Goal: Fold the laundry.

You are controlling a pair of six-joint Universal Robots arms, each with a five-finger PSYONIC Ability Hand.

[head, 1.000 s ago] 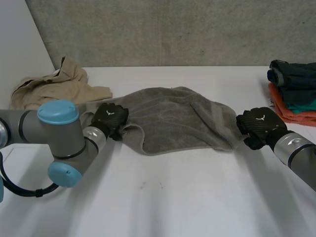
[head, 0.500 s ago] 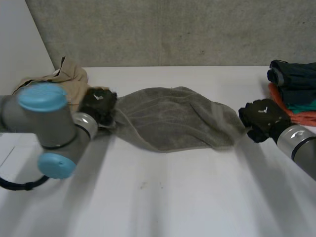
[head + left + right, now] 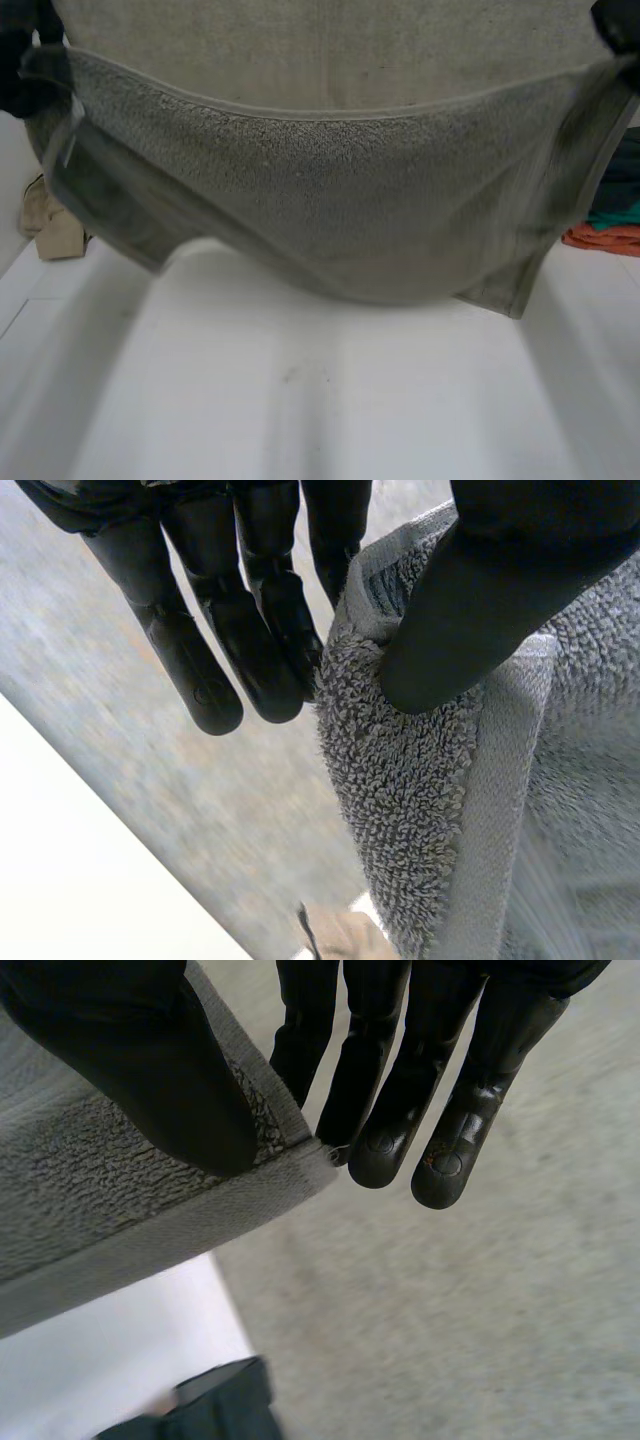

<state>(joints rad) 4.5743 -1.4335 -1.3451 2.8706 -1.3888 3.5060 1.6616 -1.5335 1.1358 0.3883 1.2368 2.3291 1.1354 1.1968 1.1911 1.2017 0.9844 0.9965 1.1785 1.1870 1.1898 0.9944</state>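
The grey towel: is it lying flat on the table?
No, the grey towel hangs stretched between the left hand and the right hand, sagging in the middle above the white table.

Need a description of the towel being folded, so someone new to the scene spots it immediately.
Above the white table, a grey towel hangs stretched between the left hand and the right hand, each pinching a top corner. Unlike the crumpled beige garment lying at left and the folded clothes at right, it is looped terry, hemmed and held aloft.
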